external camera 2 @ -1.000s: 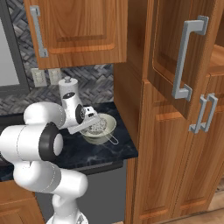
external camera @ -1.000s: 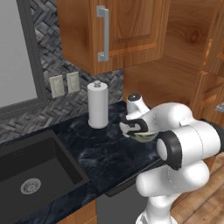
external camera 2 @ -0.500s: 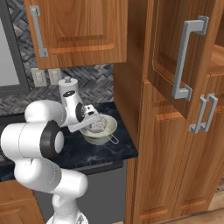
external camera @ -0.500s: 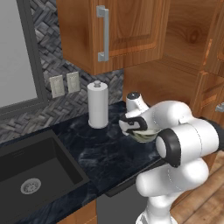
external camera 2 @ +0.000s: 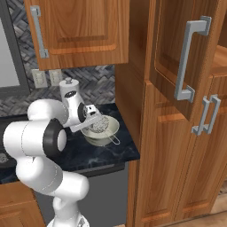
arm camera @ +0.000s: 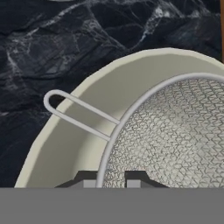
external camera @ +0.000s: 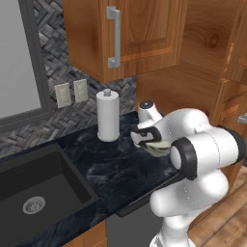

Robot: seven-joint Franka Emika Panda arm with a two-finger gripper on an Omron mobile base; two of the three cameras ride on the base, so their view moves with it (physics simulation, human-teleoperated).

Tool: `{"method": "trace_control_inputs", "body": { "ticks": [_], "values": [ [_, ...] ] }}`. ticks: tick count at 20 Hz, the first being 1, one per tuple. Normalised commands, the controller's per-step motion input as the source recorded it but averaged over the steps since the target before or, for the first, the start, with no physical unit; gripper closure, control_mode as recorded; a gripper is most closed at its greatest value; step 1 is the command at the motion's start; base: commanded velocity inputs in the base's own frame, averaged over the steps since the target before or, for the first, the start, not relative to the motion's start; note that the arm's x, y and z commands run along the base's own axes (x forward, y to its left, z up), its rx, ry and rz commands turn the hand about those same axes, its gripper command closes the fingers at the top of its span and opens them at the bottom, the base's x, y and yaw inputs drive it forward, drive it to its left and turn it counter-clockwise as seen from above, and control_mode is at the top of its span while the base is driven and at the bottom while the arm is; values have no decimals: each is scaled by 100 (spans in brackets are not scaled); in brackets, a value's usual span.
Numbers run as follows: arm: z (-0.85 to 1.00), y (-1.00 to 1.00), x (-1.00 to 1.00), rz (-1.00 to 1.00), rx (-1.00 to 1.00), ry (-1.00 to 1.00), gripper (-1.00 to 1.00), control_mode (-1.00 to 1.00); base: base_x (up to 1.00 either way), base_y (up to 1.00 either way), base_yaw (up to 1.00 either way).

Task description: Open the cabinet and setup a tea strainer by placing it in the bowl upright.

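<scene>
The pale cream bowl [external camera 2: 113, 129] stands on the dark marble counter by the tall cabinet's side wall. The silver mesh tea strainer [external camera 2: 100, 125] sits upright inside it, mesh basket [arm camera: 179, 131] filling the bowl [arm camera: 65, 118] and wire loop handle [arm camera: 72, 111] lying over the rim. My gripper [arm camera: 111, 179] hovers just above the bowl [external camera: 157, 149]. Its fingers stand narrowly apart with the strainer's rim between them. In the left base view my gripper [external camera: 144, 137] is partly covered by the arm. The tall cabinet door [external camera 2: 170, 53], with its long bar handle [external camera 2: 190, 62], is swung open.
A paper-towel roll [external camera: 108, 116] stands behind the bowl against the backsplash. A black sink [external camera: 34, 193] lies to the left. An upper cabinet [external camera: 144, 34] hangs overhead. The counter's front edge [external camera 2: 106, 165] is close to the bowl, and shorter doors with short handles [external camera 2: 208, 115] stand at the right.
The strainer has shifted slightly back inside the bowl with my hand. The bowl has shifted slightly too. Everything else has stayed put.
</scene>
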Motion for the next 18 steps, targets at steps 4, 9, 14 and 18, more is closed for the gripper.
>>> {"method": "trace_control_inputs", "body": {
  "ticks": [4, 9, 14, 18],
  "values": [
    [0, 0, 17, 0, 0, -3, 100, -100, 0, 0, 0],
    [0, 2, 7, 0, 0, 0, 100, -100, 0, 0, 0],
    [-1, 7, 0, 0, 0, 0, -100, -100, 0, 0, 0],
    [0, 7, 0, 0, 0, 0, -100, -100, 0, 0, 0]
  ]
}}
